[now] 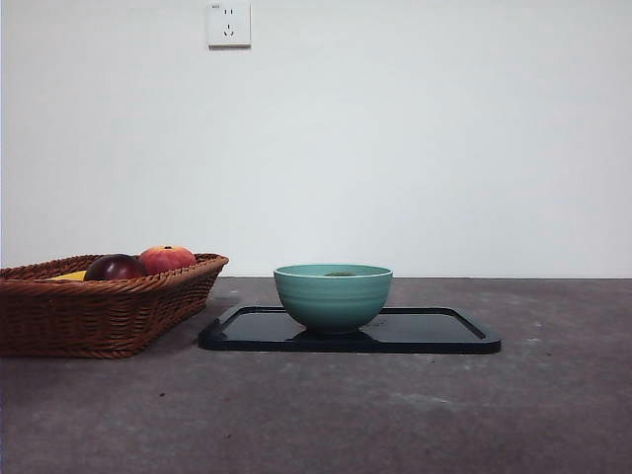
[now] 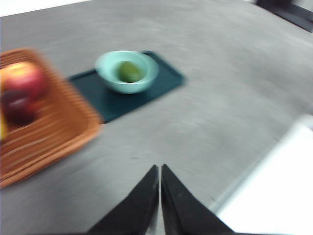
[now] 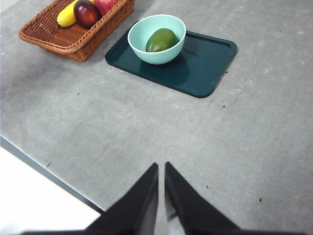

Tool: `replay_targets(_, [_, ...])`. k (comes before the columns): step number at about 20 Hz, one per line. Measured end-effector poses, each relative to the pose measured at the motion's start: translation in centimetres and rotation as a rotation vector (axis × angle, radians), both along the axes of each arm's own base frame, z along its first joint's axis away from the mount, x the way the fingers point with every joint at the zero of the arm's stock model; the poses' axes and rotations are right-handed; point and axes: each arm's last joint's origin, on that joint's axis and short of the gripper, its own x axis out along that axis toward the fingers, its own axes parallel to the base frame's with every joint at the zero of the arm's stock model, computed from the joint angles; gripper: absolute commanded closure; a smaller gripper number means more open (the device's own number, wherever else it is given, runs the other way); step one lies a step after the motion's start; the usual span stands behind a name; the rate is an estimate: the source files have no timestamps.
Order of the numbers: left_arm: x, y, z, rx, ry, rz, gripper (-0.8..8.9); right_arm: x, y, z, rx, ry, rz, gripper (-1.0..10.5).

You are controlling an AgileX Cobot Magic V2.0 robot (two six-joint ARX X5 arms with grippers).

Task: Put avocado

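avocado (image 1: 339,274) nearly hidden behind bowl (image 1: 333,296) rim in front view; left wrist view blurred

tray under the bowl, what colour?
Dark teal tray, glossy, near black from the front. Shows best in the right wrist view, under the bowl.

Even, soft light; left wrist view motion-blurred, the other views sharp.
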Motion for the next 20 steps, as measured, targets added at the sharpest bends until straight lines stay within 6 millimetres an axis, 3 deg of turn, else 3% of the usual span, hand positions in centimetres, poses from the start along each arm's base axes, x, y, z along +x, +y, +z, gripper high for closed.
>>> replay_targets(3, [0.9, 0.2, -0.8, 0.027, 0.004, 0.263, 8.07, 0.0, 0.0, 0.0, 0.000, 0.000, 0.000, 9.3])
replay_targets(7, [4.1, 0.6, -3.6, 0.021, -0.111, 0.535, 8.07, 0.0, 0.0, 0.0, 0.000, 0.000, 0.000, 9.3])
replay_targets(12, [7.7, 0.6, -9.2, -0.052, -0.277, 0.573, 8.07, 0.0, 0.0, 0.0, 0.000, 0.000, 0.000, 9.3])
replay_targets(17, [8.3, 0.6, -15.1, -0.070, -0.326, 0.575, 8.07, 0.0, 0.0, 0.0, 0.000, 0.000, 0.000, 9.3])
replay_targets(20, [8.1, 0.7, -16.9, -0.069, -0.328, 0.579, 8.07, 0.0, 0.0, 0.0, 0.000, 0.000, 0.000, 9.3])
